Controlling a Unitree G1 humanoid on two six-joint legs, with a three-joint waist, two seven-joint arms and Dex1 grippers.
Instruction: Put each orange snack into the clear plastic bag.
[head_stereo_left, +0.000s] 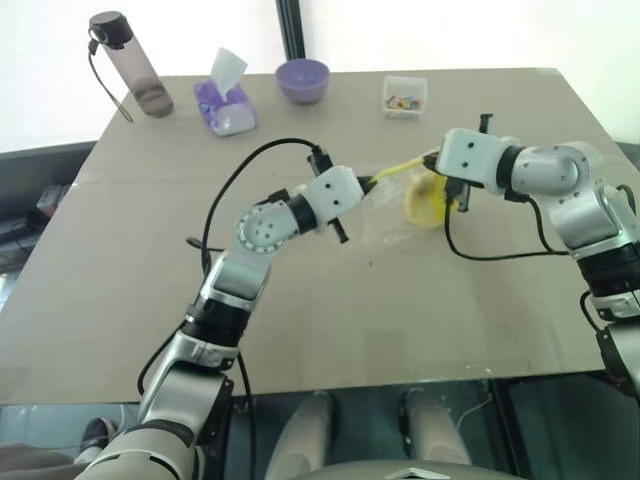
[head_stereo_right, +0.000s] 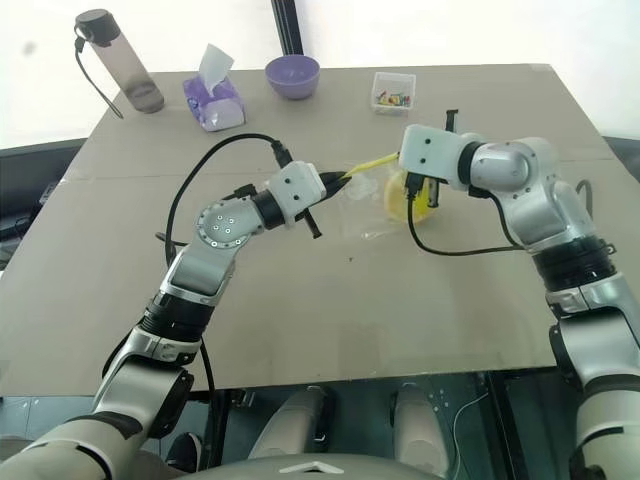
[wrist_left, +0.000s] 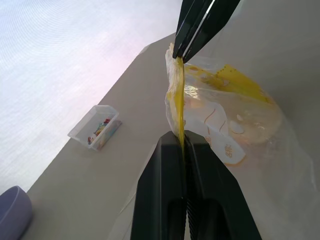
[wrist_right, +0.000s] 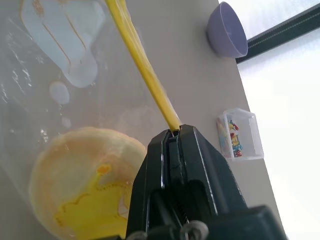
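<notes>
Item: crinkly clear plastic bag with yellow zip strip (head_stereo_left: 400, 205), centre right of the head view, stretched between two grippers above the grey table (head_stereo_left: 300, 330). Contents: round orange-yellow snack bun (wrist_right: 85, 185), already inside, hanging low at the right end.

Left gripper (head_stereo_left: 368, 184): jaws clamped together on the strip. Right gripper (head_stereo_left: 432, 160): jaws clamped on it too, sliding towards its other end.

Risks: strip slipping from either thin pinch under tension; the bun's weight tipping the bag; mouth unsealed, bun falling out.
</notes>
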